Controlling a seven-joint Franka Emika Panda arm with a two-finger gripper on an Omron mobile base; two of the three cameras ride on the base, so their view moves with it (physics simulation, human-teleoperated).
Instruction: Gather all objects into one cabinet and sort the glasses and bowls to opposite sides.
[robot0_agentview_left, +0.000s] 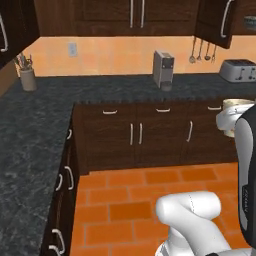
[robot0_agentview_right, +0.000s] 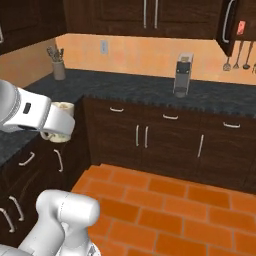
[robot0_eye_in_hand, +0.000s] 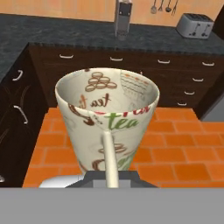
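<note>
On inspection, the far left of the dark speckled counter (robot0_agentview_left: 30, 130) carried a utensil holder (robot0_agentview_left: 27, 77) in the corner, with a wall socket (robot0_agentview_left: 72, 48) on the orange tiled backsplash just to its right. Further right along the counter, a grey coffee machine (robot0_agentview_left: 163, 69) stood against the wall. Beyond it, four ladles and spoons (robot0_agentview_left: 200, 51) hung from the wall, and a silver toaster (robot0_agentview_left: 238, 70) sat at the counter's right end. Above the toaster, a dark brown wall cabinet door (robot0_agentview_left: 216, 22) with a long curved light-grey bar handle stood swung open. Low cabinets (robot0_agentview_left: 135, 132) with small white handles ran beneath the counter, over an orange tiled floor (robot0_agentview_left: 125, 200).

The cream cup (robot0_eye_in_hand: 107, 116), patterned with "tea" lettering and brown motifs, was held in the air above the floor, well apart from the counter and the wall cabinet. It was upright, mouth open towards the hand camera. The gripper (robot0_eye_in_hand: 110, 175) was clamped on the cup's pale handle, which ran down its outer side. In the left base view the cup's rim (robot0_agentview_left: 237, 105) showed at the right edge beside the arm; in the right base view the cup (robot0_agentview_right: 60, 122) sat at the left, in front of the counter corner.
</note>
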